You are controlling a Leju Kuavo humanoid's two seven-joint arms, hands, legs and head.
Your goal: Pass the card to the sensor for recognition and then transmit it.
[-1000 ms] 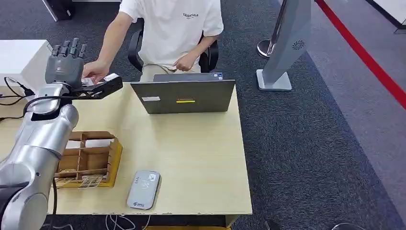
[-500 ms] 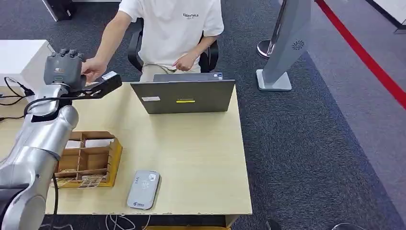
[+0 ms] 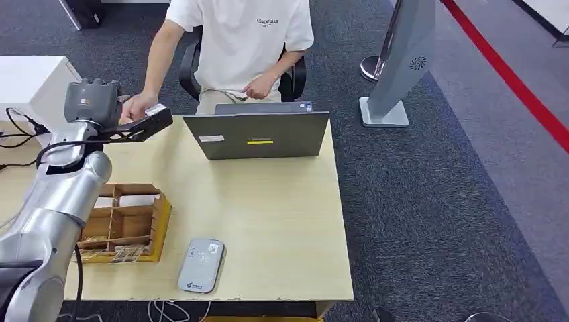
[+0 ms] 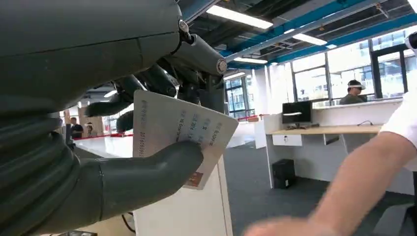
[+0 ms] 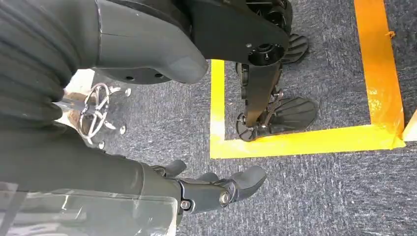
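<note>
The pale printed card [image 4: 179, 135] is pinched in the left hand [image 4: 98, 113]; the grey sensor [image 3: 201, 265] lies flat at the table's [image 3: 282, 215] front edge.

White card [image 4: 177, 132] with grey print, grey sensor [image 3: 201, 265], yellow floor tape [image 5: 295, 140].

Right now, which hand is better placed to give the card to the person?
Left. The left hand holds the card, raised by the person's hand at the table's far edge. The right hand hangs over the floor, holding nothing.
</note>
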